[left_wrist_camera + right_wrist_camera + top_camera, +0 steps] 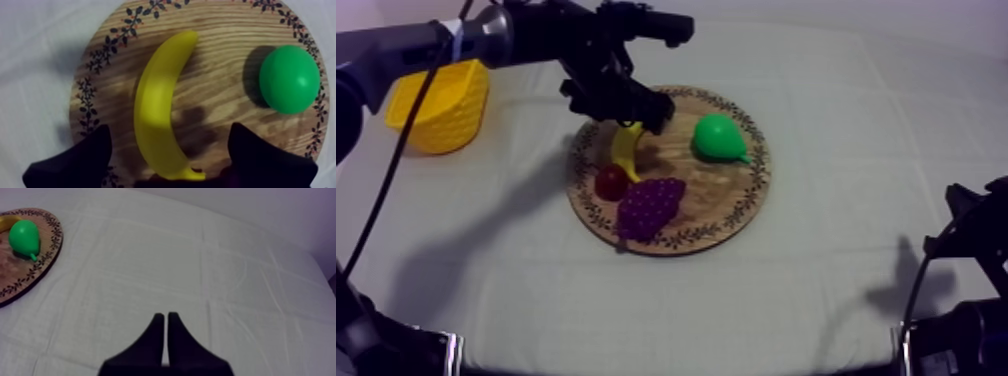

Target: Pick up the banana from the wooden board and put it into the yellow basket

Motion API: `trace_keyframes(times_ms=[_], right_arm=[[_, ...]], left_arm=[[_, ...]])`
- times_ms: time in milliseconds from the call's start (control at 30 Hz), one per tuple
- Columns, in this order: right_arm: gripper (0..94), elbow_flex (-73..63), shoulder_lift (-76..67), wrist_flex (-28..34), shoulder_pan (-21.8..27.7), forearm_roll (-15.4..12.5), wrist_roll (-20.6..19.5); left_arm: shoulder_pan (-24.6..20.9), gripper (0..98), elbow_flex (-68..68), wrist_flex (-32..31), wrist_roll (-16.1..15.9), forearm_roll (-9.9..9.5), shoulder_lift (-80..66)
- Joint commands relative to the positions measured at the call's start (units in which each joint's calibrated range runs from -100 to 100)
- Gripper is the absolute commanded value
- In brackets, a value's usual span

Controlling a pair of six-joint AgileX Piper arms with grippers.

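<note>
Right, nearest you, your right arm is folded low at the right edge of the worktop (816,290), which is covered by a grey-white cloth. The right gripper (166,320) has its two black fingers pressed together into a narrow wedge, holding nothing and pointing out over bare cloth.

Further in, at the middle of the worktop, lies the round wooden board with the leaf-patterned rim (721,200). On its near edge is the purple bunch of toy grapes (649,207). Just behind the bunch, to the left, is the small red fruit (611,181). The curved yellow toy banana (626,150) lies flat on the left half of the board, its near end just beside the small red fruit. The green toy pear (718,138) sits on the board's far right part, well apart from the banana.

Your left arm comes in from the upper left, stretched across the far side of the worktop with the wrist bent downward. The left gripper (628,118) hangs over the banana's middle. Its fingers are spread wide, one on each side of the banana's middle, with bare wood showing between each finger and the fruit, so it grips nothing. The fingertips are clear of the board.

Farthest off, at the far left, the yellow woven basket (441,105) stands on the cloth, well apart from the board.
</note>
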Motion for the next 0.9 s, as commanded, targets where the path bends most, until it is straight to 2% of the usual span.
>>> trace_keyframes(times_ms=[0,400,533,733,867], right_arm=[[0.6,-0.03,0.04,0.01,0.02,0.01,-0.01],[0.6,-0.03,0.04,0.01,0.02,0.01,-0.01],[0.6,-0.03,0.04,0.01,0.02,0.01,-0.01],[0.6,-0.03,0.04,0.01,0.02,0.01,-0.01],[0.6,-0.03,0.04,0.01,0.02,0.01,-0.01]], left_arm=[[-0.05,85.3,-0.73,-0.01,-0.11,0.11,1.84],[-0.79,71.3,-3.32,0.24,-0.7,1.14,6.92],[-1.18,55.1,-3.55,0.5,-1.29,2.07,7.77],[-1.55,25.5,-4.09,1.5,-1.46,2.57,8.42],[-1.36,17.3,-3.83,2.92,-1.27,2.12,6.26]])
